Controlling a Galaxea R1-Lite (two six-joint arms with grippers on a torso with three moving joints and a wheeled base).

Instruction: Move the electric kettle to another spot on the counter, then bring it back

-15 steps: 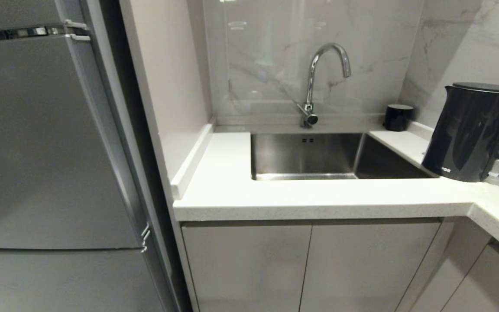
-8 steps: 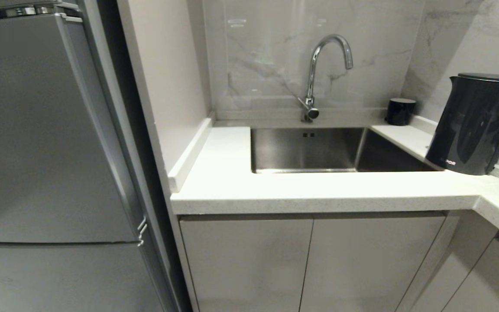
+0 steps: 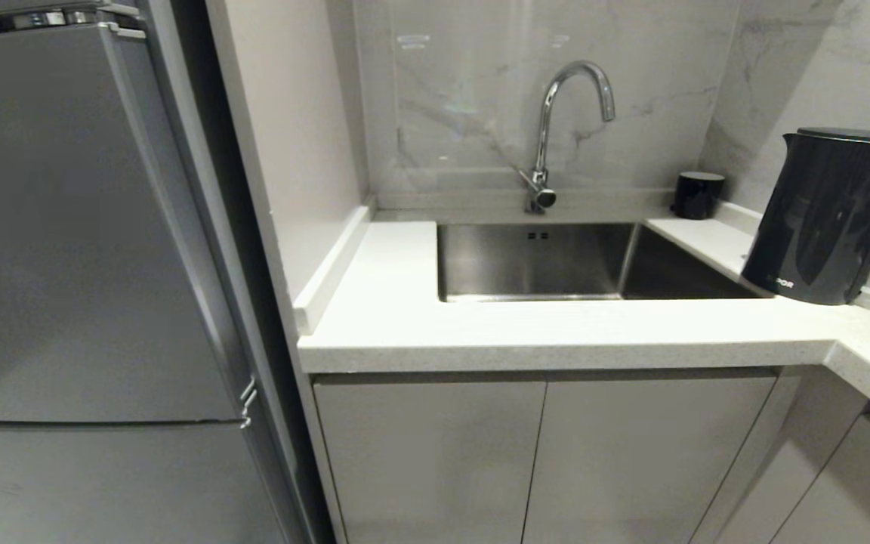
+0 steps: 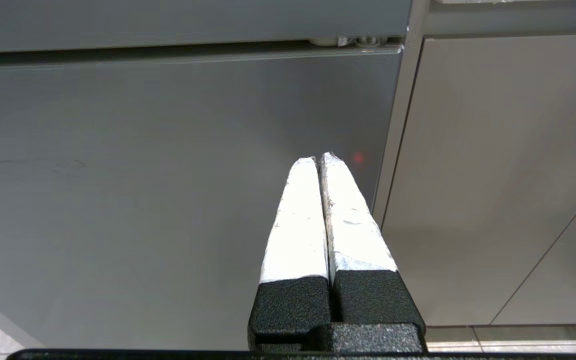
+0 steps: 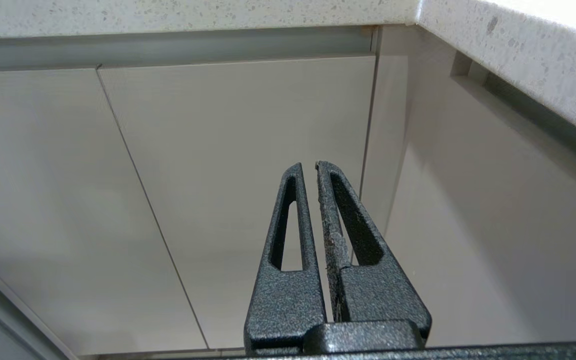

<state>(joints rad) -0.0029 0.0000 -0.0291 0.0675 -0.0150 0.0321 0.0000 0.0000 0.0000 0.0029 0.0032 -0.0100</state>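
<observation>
Reaching blind for that glossy kettle (image 3: 820, 219) near the sink (image 3: 533, 261) edge could knock it in, since both tools, left (image 4: 318, 161) and right (image 5: 309, 166), hang clenched, empty, under the bench (image 3: 556, 332).

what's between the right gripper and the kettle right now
The counter's thick edge is. The right gripper sits below it, shut, facing the cabinet doors, while the kettle stands on top of the counter, right of the sink.

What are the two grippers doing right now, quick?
Left gripper: shut, holding nothing, pointing at the fridge.
Right gripper: shut, holding nothing, low by the cabinet doors.
</observation>
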